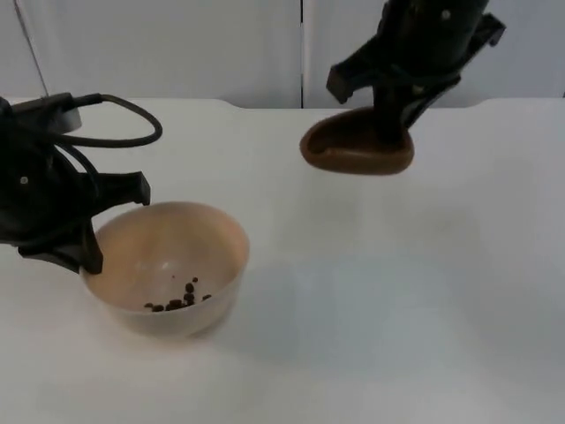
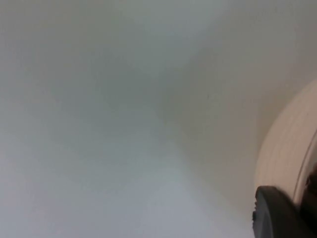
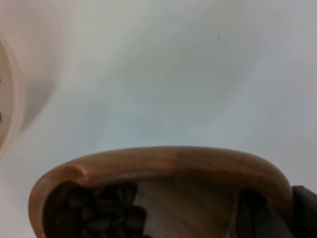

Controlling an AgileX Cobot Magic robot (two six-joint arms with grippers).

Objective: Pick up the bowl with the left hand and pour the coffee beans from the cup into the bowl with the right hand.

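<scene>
Bowl (image 1: 168, 265): pale beige, translucent, lower left of the top frame, held at its left rim. A few dark coffee beans (image 1: 179, 300) inside, on the bowl's floor toward the front wall; the remaining interior bare. Whether lifted off the white tabletop (image 1: 397, 291) or resting on it: cannot tell. Also seen from the left wrist camera as a curved pale wall (image 2: 290, 148), and from the right wrist camera as a pale rim (image 3: 10, 99).

Left gripper (image 1: 84, 247) at the bowl's left rim, fingers closed on that rim; one black finger (image 1: 91, 252) visible at the rim's outer side. Black fingertip (image 2: 277, 215) against the bowl wall in the left wrist view.

Cup (image 1: 357, 141): brown, wooden-looking, upper centre-right of the top frame, well apart from the bowl, roughly upright with its mouth facing up. From the right wrist camera: rounded brown rim (image 3: 173, 158), dark beans (image 3: 94, 210) heaped inside against one end of the cup.

Right gripper (image 1: 388, 132) reaching down from the upper right of the top frame, fingers clamped on the cup's rim, one finger inside the mouth. Grey partition wall (image 1: 177, 44) behind.
</scene>
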